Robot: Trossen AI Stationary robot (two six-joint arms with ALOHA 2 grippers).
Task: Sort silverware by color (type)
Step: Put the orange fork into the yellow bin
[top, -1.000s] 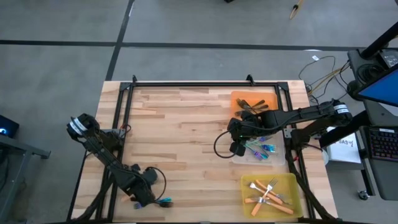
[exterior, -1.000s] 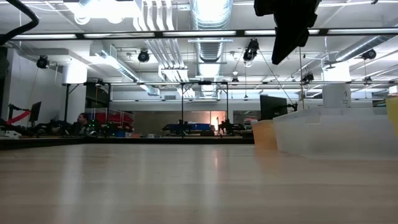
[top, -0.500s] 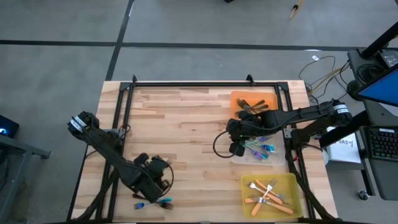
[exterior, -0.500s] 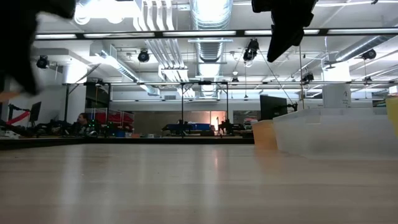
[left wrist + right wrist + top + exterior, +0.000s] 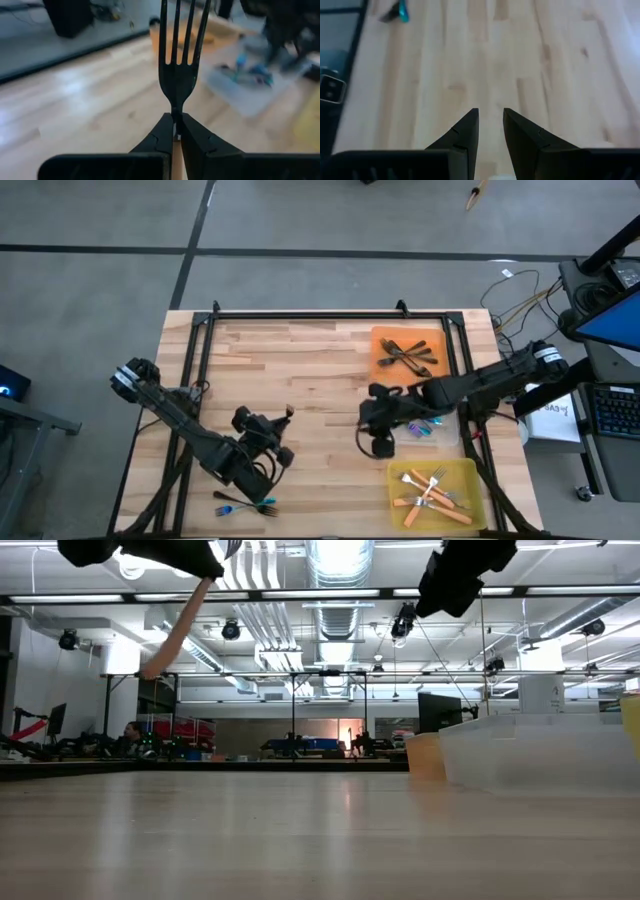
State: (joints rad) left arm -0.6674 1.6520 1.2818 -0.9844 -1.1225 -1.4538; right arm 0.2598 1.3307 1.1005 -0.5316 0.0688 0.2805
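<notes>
Left gripper was clamped tight on a fork, tines pointing straight out ahead of the fingers; in the low view the handle looked orange and hung down at a slant from the gripper, well clear of the table. From above, that gripper sat over the near-left part of the table, with a blue fork lying on the wood just nearer than it, close to the near edge. Right gripper had its fingers a little apart with nothing between them, bare wood below; from above it hovered right of centre, just left of the clear tray. That tray held blue-handled forks, mostly hidden by the arm. Orange tray on the far right held dark-handled forks. Yellow tray on the near right held orange-handled forks. In the low view the trays showed at the right edge, clear one in front of the orange one.
</notes>
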